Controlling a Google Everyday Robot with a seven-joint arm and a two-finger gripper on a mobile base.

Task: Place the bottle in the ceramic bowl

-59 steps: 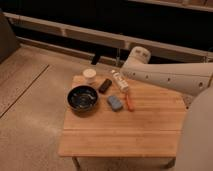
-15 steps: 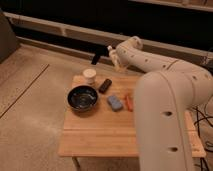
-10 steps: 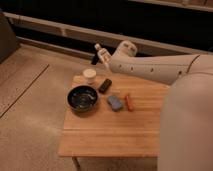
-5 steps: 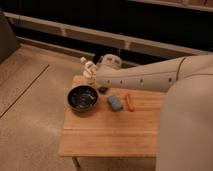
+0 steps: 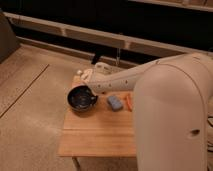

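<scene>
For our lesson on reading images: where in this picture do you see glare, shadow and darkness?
Camera view: a pale glint sits inside the wide dark glossy ceramic bowl; the background beyond the light wooden table is nearly black; the white arm shades the tabletop beneath it; the claw, holding the small cream bottle, is dim.

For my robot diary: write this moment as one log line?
gripper: over table's far left corner | bottle: at gripper, not yet in ceramic bowl | ceramic bowl: on table

My end effector (image 5: 86,76) hangs just above the far rim of the ceramic bowl (image 5: 82,98) on the desk (image 5: 100,135), holding the bottle (image 5: 79,73). A blue pad (image 5: 115,102) lies right of the bowl.
</scene>
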